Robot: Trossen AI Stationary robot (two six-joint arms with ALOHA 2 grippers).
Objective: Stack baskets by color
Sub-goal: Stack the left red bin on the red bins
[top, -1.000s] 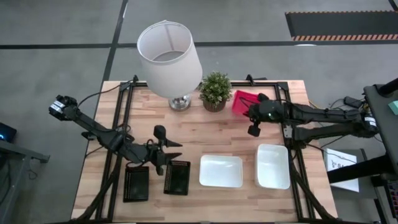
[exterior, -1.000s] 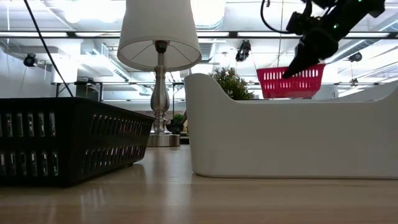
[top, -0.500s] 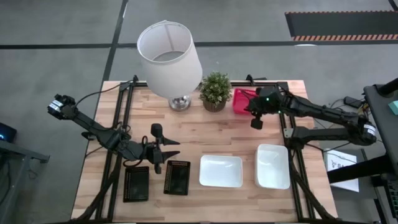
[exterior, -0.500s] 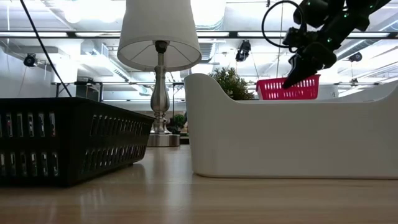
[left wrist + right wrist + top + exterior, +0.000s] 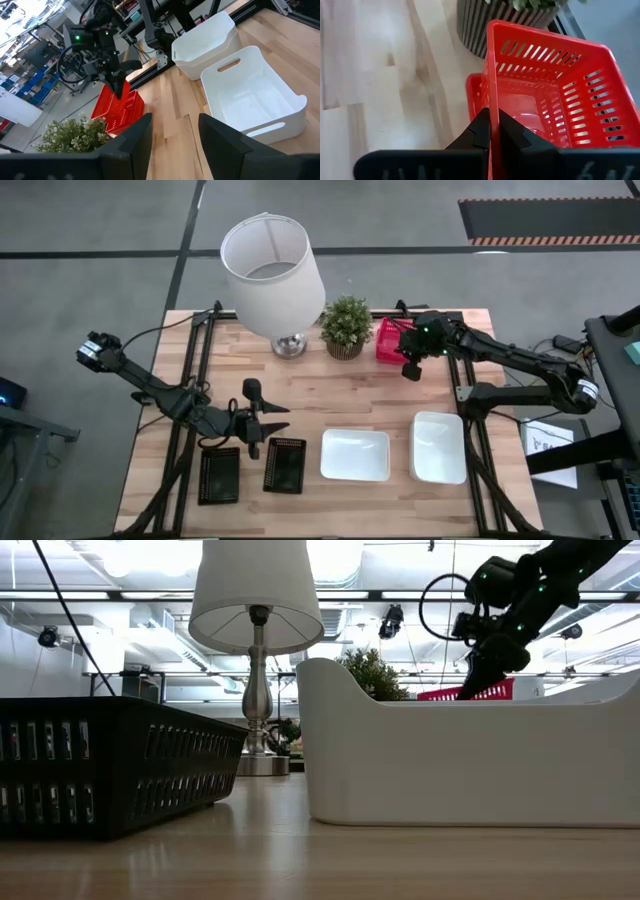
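From above, the right claw (image 5: 408, 367) hung at the wooden surface's (image 5: 330, 400) far right corner, beside the potted plant (image 5: 347, 326). Its wrist view showed it clamped on a red perforated plastic basket's (image 5: 545, 95) rim, over another red basket (image 5: 476, 92), probably for nesting. The left claw (image 5: 170, 145) waited spread, empty.

You had a light wooden table (image 5: 340, 500) on grey concrete floor (image 5: 90, 290) crossed by dark lines. A hazard-striped black mat (image 5: 545, 220) lay at the far right. Overhead, ceiling strip lights (image 5: 130, 558) shone; blue storage shelving (image 5: 32, 85) stood beyond.
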